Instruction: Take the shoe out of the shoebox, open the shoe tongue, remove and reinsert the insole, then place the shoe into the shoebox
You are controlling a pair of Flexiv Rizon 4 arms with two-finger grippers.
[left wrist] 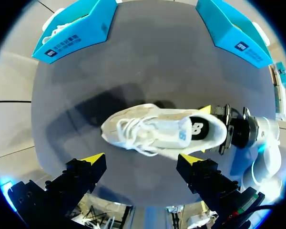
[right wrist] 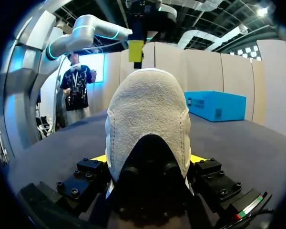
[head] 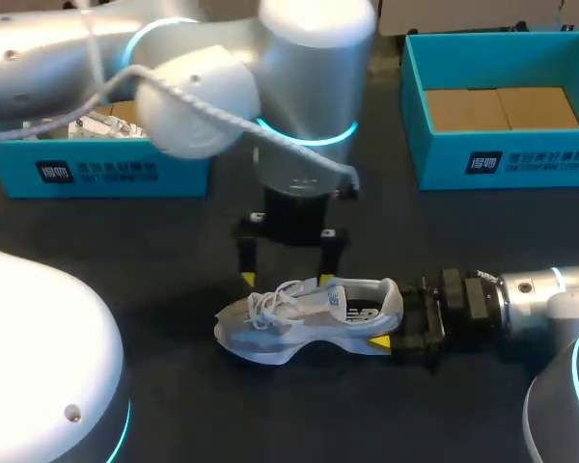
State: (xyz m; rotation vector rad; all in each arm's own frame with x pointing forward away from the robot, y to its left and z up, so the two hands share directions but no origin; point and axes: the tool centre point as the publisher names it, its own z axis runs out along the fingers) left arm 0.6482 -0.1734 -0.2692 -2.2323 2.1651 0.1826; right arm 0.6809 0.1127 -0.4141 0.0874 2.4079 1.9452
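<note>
Shoe [head: 309,313] is set upright on the dark table [head: 174,251], outside both boxes. The heel is clamped from both sides by the right gripper [head: 391,318]. The left gripper [head: 287,280] is held just behind the shoe's laces, fingers apart, nothing gripped. A light blue logo [head: 362,312] is seen on the shoe's tongue. The toe-side teal box [head: 96,174] and heel-side teal box [head: 507,159], well beyond the shoe, are marked with front print, not transcribed.

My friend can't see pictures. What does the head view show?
A white shoe sits on a dark table, the right gripper shut on its heel. The left gripper hangs open above it. Two teal boxes stand behind.
</note>
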